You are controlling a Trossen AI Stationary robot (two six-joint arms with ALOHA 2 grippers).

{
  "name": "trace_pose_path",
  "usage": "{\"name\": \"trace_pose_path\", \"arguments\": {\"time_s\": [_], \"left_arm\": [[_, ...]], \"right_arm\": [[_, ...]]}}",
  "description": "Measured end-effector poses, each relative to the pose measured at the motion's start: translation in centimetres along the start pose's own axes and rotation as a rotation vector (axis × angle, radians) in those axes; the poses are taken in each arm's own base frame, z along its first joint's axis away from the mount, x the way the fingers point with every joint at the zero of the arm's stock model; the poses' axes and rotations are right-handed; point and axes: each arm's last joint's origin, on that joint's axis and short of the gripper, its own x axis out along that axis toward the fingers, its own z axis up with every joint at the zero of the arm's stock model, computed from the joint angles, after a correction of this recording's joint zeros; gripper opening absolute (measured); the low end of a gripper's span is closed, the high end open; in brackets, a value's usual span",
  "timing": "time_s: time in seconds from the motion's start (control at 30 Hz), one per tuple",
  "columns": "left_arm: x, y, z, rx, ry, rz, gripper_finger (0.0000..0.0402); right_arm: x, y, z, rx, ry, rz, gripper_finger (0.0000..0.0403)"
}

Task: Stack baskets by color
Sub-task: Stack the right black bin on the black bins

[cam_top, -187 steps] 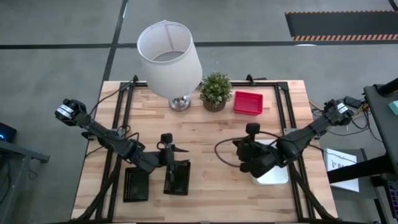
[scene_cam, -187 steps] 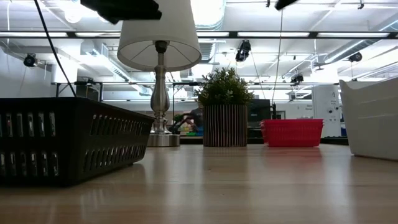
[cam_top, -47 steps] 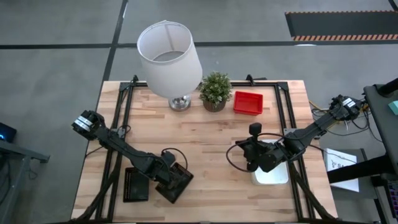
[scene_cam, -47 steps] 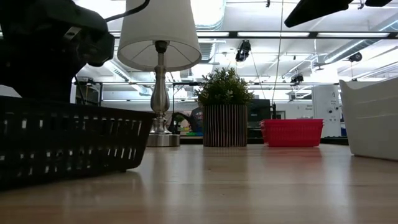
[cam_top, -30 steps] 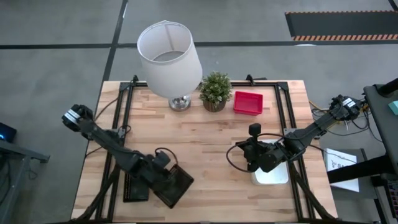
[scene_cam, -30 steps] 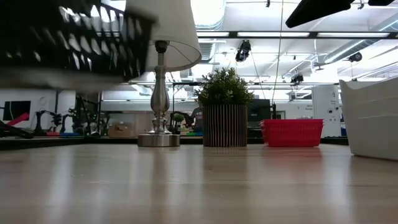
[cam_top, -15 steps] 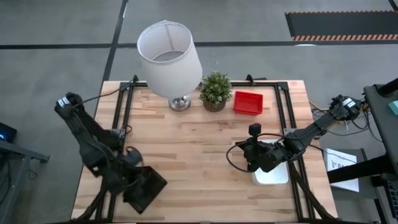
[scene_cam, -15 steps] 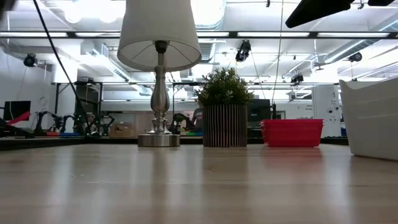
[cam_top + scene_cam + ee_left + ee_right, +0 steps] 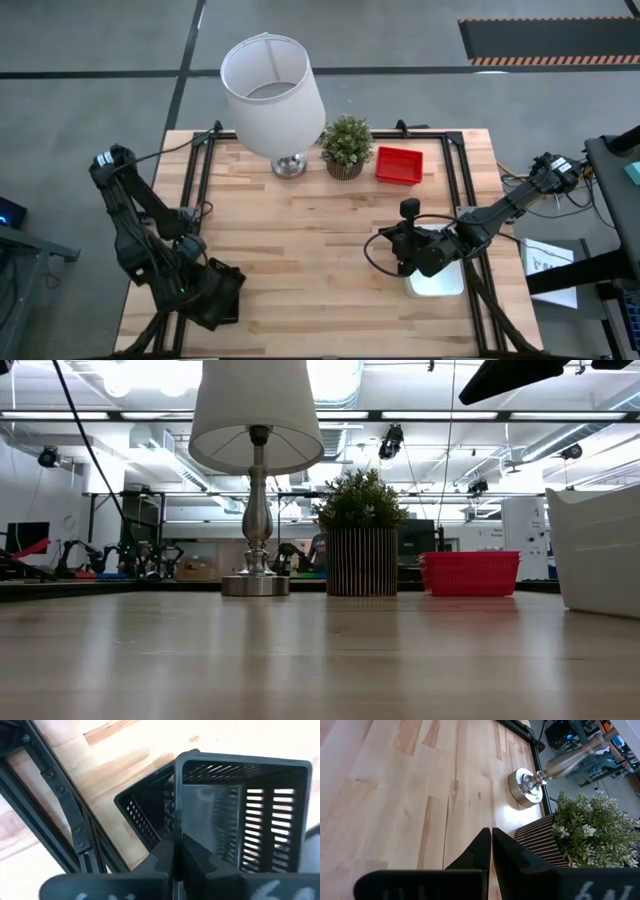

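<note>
My left gripper [image 9: 200, 287] hangs over the table's near left corner, shut on a black basket [image 9: 250, 810] that it holds in the air. Right under it a second black basket [image 9: 142, 817] rests flat on the table. A red basket [image 9: 399, 165] sits on the table by the plant at the back. A white basket [image 9: 440, 280] lies near the right edge. My right gripper [image 9: 405, 250] hovers shut beside the white basket and holds nothing. My left gripper pinches one wall of the black basket at its rim [image 9: 176, 827], one finger inside the basket and one outside. The fingers come steeply from above. The basket is lifted clear and hangs tilted, its open side facing up, above the second black basket.
A lamp with a white shade [image 9: 272, 85] and a potted plant [image 9: 346, 146] stand at the table's back, left of the red basket. A black frame rail [image 9: 75, 825] runs along the left edge close to the black baskets. Bare wood lies in the middle.
My left gripper has carried the black basket toward the table's left edge and a little upward, rolling as it went. The basket, clear of the table, has turned about and now hangs over the other black basket. My right gripper has kept still.
</note>
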Motion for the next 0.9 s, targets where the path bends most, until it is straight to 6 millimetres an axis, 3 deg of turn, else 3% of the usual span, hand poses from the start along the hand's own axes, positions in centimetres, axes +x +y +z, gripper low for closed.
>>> {"name": "trace_pose_path", "arguments": {"time_s": [0.5,0.77,0.9], "left_arm": [[3.5,-1.5,-1.4,-0.020,-0.051,0.226,0.0000],[3.9,-1.8,-1.4,-0.028,-0.056,0.237,0.0003],[3.8,-1.8,-1.2,-0.033,-0.051,0.231,0.0032]], "right_arm": [[0.0,0.0,0.1,0.005,-0.005,0.000,0.0009],[0.0,0.0,0.1,0.005,-0.005,0.000,0.0009],[0.0,0.0,0.1,0.013,-0.005,0.000,0.0009]]}}
